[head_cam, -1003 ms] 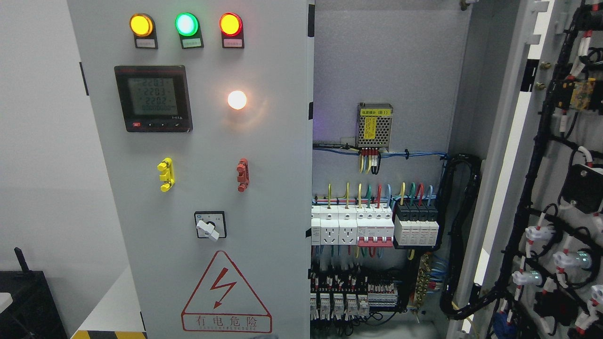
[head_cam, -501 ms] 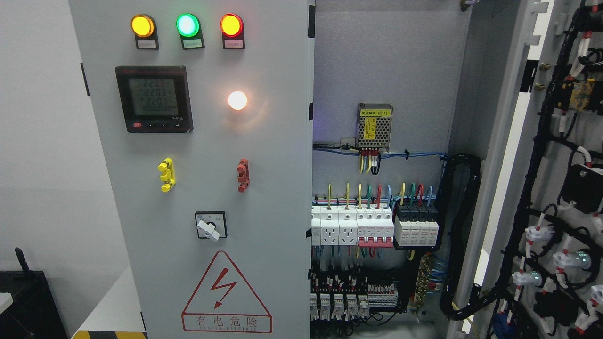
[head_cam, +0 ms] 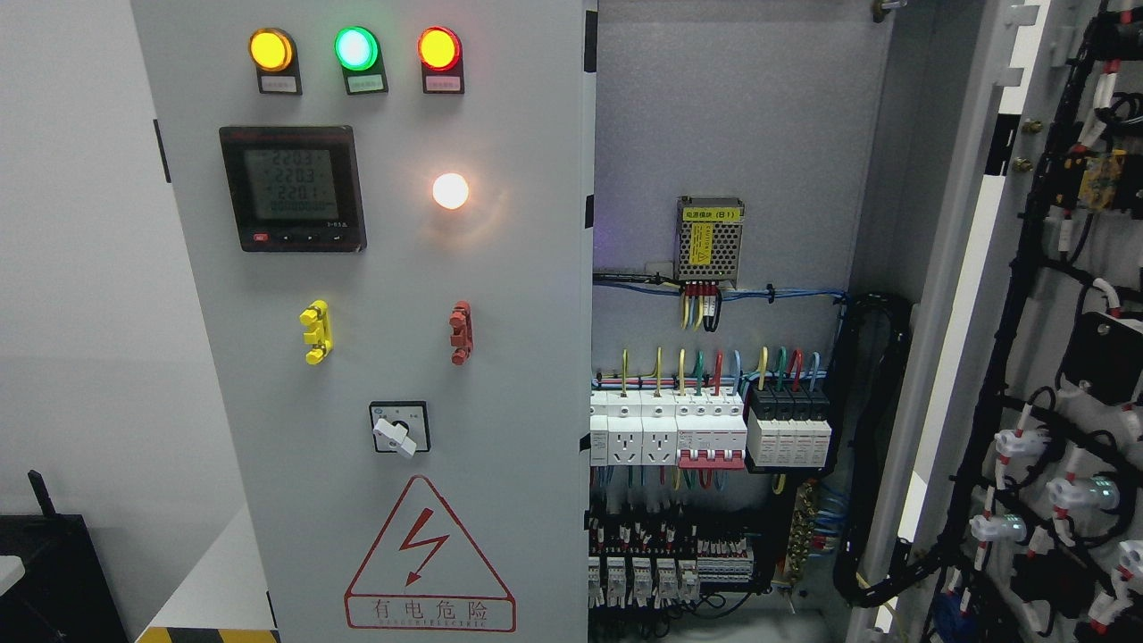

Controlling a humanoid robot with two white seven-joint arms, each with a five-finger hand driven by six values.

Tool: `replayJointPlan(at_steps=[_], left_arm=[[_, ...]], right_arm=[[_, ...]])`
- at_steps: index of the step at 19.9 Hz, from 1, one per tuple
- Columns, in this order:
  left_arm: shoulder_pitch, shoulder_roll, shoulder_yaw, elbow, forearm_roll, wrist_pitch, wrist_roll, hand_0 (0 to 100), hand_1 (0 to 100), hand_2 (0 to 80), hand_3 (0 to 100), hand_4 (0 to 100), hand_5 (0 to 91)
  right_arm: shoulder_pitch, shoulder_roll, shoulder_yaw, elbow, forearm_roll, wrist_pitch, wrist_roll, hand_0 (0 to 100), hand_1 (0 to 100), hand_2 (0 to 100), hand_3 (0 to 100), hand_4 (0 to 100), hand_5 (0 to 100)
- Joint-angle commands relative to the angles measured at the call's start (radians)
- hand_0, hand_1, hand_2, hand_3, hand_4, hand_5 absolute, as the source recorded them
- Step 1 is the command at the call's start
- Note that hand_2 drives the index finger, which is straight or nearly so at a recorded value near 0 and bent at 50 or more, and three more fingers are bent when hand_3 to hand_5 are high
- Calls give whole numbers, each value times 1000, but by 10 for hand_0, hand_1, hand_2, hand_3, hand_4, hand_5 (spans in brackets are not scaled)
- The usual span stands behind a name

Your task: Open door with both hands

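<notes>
Hands absent from the head view, so no telling their finger state or any hold. Right grey steel door [head_cam: 1063, 357] swung wide, wired inner face showing, breakers and cables of the cabinet interior [head_cam: 714, 429] exposed; left grey steel door [head_cam: 393, 357] with three lamps, meter and yellow handle [head_cam: 314, 331] shut. Likely next: reach for that handle and pull leftward.

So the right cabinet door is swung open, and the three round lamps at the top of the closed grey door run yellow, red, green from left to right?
Not quite: the head view shows the three round lamps in the order yellow, green, red. The right cabinet door is indeed swung open, and the grey door is closed.
</notes>
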Motion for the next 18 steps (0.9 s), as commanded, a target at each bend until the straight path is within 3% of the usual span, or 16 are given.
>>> replayJointPlan(at_steps=[1, 4, 7, 11, 14, 18], left_arm=[[-13, -121, 52, 587, -159, -34, 9, 120, 389, 0, 0, 0, 0], [-148, -116, 41, 918, -300, -91, 9, 120, 389, 0, 0, 0, 0], [-303, -118, 18, 1199, -388, -91, 41, 120, 389, 0, 0, 0, 0], [-470, -151, -143, 1405, -397, -79, 138, 120, 389, 0, 0, 0, 0], [-560, -237, -181, 1467, -405, -62, 175, 120, 389, 0, 0, 0, 0], [-624, -328, -283, 1479, -419, 61, 186, 120, 389, 0, 0, 0, 0]], right_arm=[[1, 0, -2, -14, -25, 0, 0, 120, 389, 0, 0, 0, 0], [1, 0, -2, -24, -25, 0, 0, 120, 389, 0, 0, 0, 0], [1, -2, -1, -24, -25, 0, 0, 120, 389, 0, 0, 0, 0], [1, -2, -2, -24, -25, 0, 0, 120, 389, 0, 0, 0, 0], [1, -2, -2, -24, -25, 0, 0, 120, 389, 0, 0, 0, 0], [1, 0, -2, -26, -25, 0, 0, 120, 389, 0, 0, 0, 0]])
